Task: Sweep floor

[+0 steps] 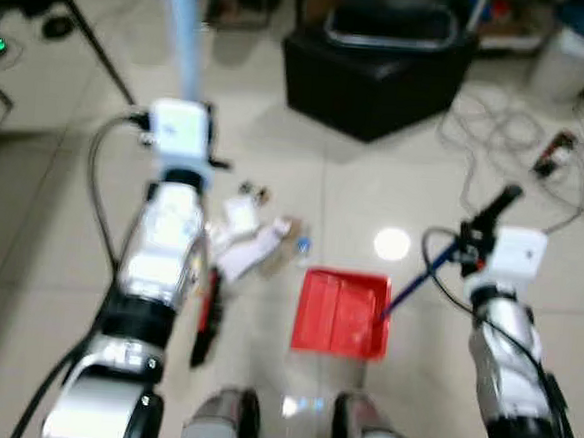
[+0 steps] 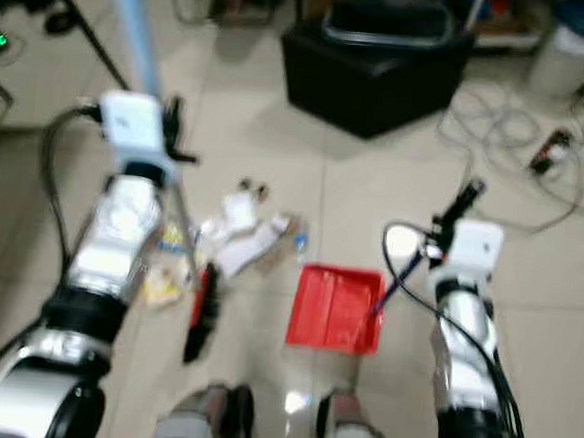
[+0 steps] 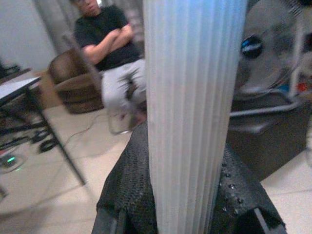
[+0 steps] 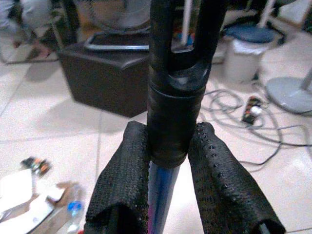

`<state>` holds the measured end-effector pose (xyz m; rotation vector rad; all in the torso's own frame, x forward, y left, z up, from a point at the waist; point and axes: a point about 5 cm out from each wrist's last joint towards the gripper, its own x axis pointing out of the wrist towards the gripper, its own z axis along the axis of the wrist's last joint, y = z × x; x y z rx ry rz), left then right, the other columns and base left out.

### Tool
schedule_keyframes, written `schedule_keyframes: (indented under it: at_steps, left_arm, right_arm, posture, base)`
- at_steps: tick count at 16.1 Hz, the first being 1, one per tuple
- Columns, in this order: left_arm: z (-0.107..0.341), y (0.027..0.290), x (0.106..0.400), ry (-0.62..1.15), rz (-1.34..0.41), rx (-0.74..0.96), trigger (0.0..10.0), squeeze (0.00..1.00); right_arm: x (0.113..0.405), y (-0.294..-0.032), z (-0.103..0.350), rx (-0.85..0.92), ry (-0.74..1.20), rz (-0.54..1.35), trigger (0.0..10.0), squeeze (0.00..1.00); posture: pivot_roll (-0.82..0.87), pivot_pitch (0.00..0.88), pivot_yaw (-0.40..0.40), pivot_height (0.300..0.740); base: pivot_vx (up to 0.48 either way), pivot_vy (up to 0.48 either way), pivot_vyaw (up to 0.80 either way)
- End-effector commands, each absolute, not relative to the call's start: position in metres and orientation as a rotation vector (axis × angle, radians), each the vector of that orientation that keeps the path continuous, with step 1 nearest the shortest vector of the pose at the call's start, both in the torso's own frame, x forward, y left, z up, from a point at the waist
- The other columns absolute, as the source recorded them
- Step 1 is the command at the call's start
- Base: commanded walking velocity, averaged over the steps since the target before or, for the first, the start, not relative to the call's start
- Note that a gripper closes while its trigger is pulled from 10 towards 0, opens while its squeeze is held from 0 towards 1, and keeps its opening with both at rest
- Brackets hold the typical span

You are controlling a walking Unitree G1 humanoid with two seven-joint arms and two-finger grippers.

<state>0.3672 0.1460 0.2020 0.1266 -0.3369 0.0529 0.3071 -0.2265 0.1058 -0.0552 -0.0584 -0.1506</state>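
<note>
In the left eye view, a red dustpan (image 1: 341, 313) sits on the pale tiled floor (image 1: 58, 263) just ahead of the robot's feet; its tray looks bare inside, though blur makes small bits hard to rule on. The right gripper (image 1: 488, 218) holds the dustpan's blue handle (image 1: 413, 286), whose black end sticks up past the fingers. The left gripper (image 1: 178, 131) is clamped on a pale blue broom pole (image 1: 180, 31) that runs up out of the picture. A heap of litter (image 1: 256, 239), white paper scraps and a small bottle, lies on the floor between broom and dustpan, just beyond the pan's far edge. A black box (image 1: 378, 65) stands further off, a fan's metal base on top of it. In the right eye view the red and black broom head (image 2: 201, 311) rests on the floor beside the litter. In the left wrist view the ribbed pole fills the middle, pinched between the black fingers (image 3: 126, 195); behind it a person (image 3: 109, 53) sits with arms folded. In the right wrist view the fingers (image 4: 122, 185) press on the handle from both sides, with loose cables (image 4: 243, 112) on the floor beyond
</note>
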Motion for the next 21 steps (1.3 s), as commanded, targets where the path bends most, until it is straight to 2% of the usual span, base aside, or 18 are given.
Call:
schedule_keyframes:
  at_steps: [1, 16, 21]
  left_arm:
    - [0.208, 0.160, 0.366, -0.363, 0.098, 0.129, 10.0, 0.00]
    - [0.221, 0.161, 0.368, -0.398, 0.104, 0.124, 10.0, 0.00]
    - [0.242, 0.160, 0.368, -0.462, 0.098, 0.118, 10.0, 0.00]
  right_arm:
    - [0.308, -0.222, 0.112, -0.050, -0.099, -0.140, 10.0, 0.00]
    - [0.307, -0.223, 0.113, -0.050, -0.101, -0.140, 10.0, 0.00]
    - [0.306, -0.224, 0.111, -0.050, -0.099, -0.146, 10.0, 0.00]
  posture:
    - [-0.03, 0.280, 0.084, 0.740]
    - [-0.04, 0.282, 0.085, 0.740]
    - [-0.04, 0.284, 0.090, 0.740]
  base:
    - [0.480, 0.000, 0.00]
    - [0.480, 0.000, 0.00]
    - [0.480, 0.000, 0.00]
